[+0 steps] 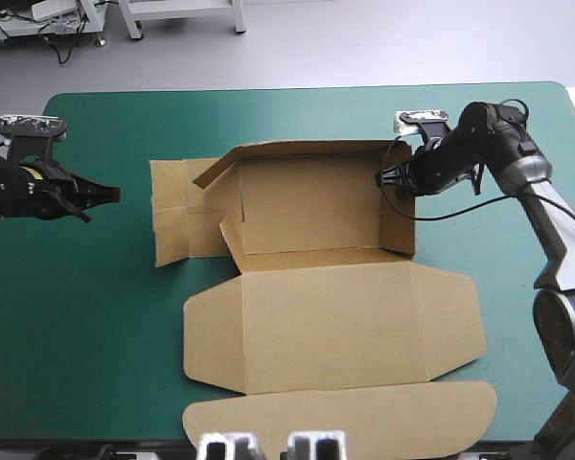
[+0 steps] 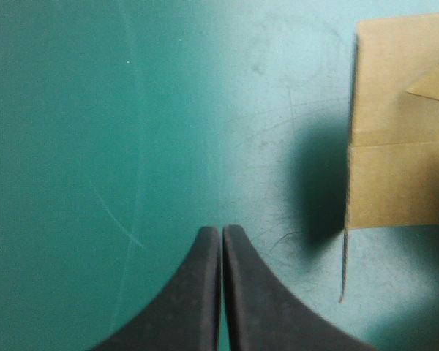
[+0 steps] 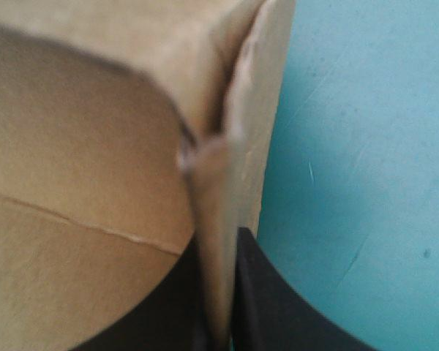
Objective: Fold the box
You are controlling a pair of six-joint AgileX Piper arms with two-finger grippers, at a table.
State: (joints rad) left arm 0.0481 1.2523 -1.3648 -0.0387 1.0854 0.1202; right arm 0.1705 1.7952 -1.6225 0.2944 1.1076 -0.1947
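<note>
No words, labels, brands, numbers or signs are showing legibly in any of the three views. The brown box (image 1: 335, 326) and the teal-green cover (image 1: 96, 316) are presenting only plain, unprinted surfaces.

The box (image 1: 335, 326) is matt brown cardboard, the teal-green cover (image 1: 86, 316) smooth and faintly scuffed, the black fingers (image 2: 190, 307) dull.
</note>
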